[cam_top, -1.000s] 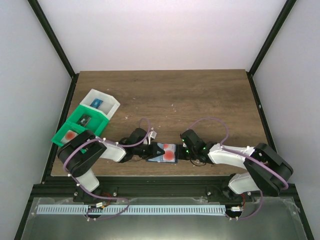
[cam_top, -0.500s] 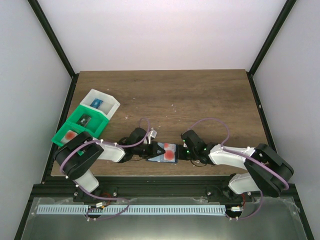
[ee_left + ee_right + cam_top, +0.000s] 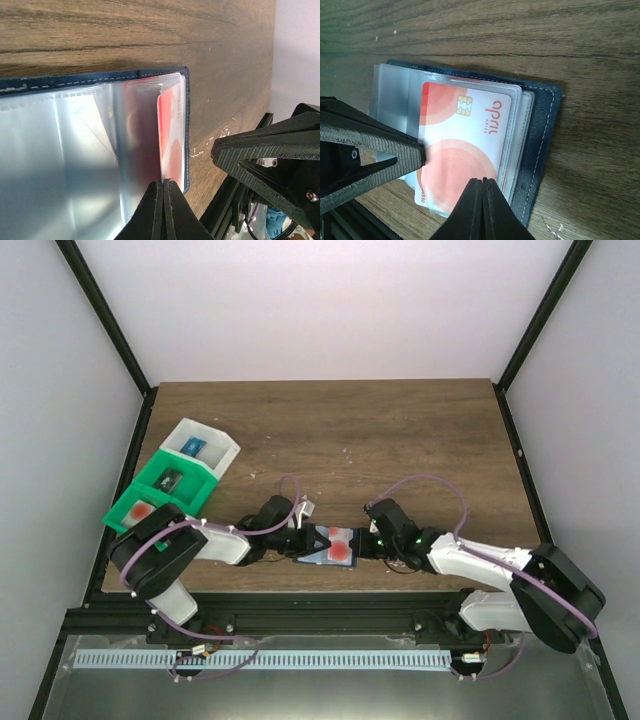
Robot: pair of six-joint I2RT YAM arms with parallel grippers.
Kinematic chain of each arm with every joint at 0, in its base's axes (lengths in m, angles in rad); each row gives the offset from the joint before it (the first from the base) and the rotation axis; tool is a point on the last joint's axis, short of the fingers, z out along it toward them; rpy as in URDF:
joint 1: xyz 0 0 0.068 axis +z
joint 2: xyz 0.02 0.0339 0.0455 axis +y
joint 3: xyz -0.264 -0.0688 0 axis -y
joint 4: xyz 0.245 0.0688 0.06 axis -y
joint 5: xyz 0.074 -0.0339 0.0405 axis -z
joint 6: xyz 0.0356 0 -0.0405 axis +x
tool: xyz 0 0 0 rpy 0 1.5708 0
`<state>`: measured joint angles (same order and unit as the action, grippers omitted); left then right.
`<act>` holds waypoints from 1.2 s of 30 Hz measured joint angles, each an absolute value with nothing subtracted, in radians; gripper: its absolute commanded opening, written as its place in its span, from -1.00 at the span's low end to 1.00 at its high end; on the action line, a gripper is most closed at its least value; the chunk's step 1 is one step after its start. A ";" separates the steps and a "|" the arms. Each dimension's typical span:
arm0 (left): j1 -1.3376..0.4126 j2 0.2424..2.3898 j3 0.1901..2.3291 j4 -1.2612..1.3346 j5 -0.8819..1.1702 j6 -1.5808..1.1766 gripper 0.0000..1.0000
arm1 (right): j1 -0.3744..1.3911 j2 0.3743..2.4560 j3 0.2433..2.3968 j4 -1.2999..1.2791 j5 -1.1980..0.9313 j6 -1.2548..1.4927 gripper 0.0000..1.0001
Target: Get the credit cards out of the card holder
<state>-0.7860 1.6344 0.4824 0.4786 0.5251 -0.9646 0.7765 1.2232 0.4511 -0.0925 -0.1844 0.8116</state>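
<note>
Card holder near table front edge

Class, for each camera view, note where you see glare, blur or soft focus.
Left wrist: pale glare washes the clear sleeves of the card holder, which look soft, while the table grain is sharp. Right wrist: print on the credit card is crisp, and the right gripper is softer near the lens. Top external: even light, no harsh shadows.

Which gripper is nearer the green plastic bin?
Left. The left gripper, shut, is at the blue-grey folding card holder's left side, right of the green plastic bin; the right gripper, shut, is at the holder's opposite side, farther away.
</note>
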 measured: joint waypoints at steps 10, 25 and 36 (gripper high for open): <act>-0.786 1.658 0.482 0.497 0.547 -0.970 -1.00 | 0.775 1.343 0.455 -0.052 -0.187 0.812 -0.99; -0.773 1.665 0.436 0.630 0.561 -1.026 -1.00 | 0.774 1.368 0.447 0.010 -0.179 0.835 -0.99; -0.768 1.653 0.406 0.663 0.565 -1.027 -1.00 | 0.775 1.381 0.444 0.045 -0.180 0.836 -0.99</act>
<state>-0.7681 1.6531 0.4065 0.6628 0.5648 -1.0267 0.7746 1.3811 0.4438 0.0452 -0.1799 0.8360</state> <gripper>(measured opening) 0.029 0.009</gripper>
